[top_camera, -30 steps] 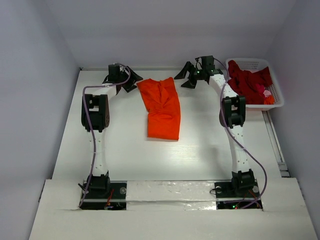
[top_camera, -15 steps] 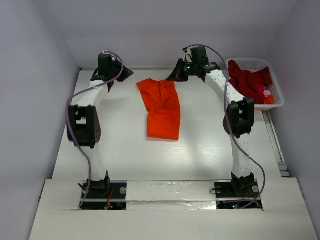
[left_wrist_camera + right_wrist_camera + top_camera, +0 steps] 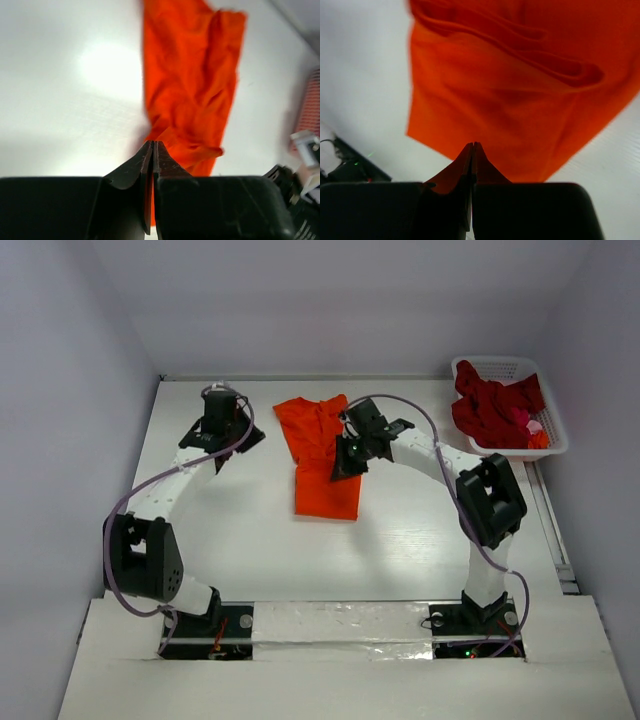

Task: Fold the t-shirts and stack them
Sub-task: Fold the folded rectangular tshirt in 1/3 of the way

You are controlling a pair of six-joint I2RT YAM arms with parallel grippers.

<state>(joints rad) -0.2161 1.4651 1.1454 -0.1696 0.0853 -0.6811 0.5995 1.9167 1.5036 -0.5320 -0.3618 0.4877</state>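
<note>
A bright orange-red t-shirt lies folded into a long strip at the middle of the table, its length running away from the arm bases. More t-shirts, dark crimson with a bit of pink, are heaped in the white basket. My left gripper hovers left of the orange shirt, jaws shut with nothing between them. Above the shirt's right edge my right gripper is shut too. In its wrist view the tips sit over flat orange cloth and nothing shows between them.
The basket stands at the table's back right corner, against the right wall. White walls close in the table on the left, far and right sides. Both arm bases sit on the near edge.
Both grippers went from open to shut. Both arms drew back from the far edge: the right one swung over the orange shirt, the left one came nearer. The shirt has not moved.
</note>
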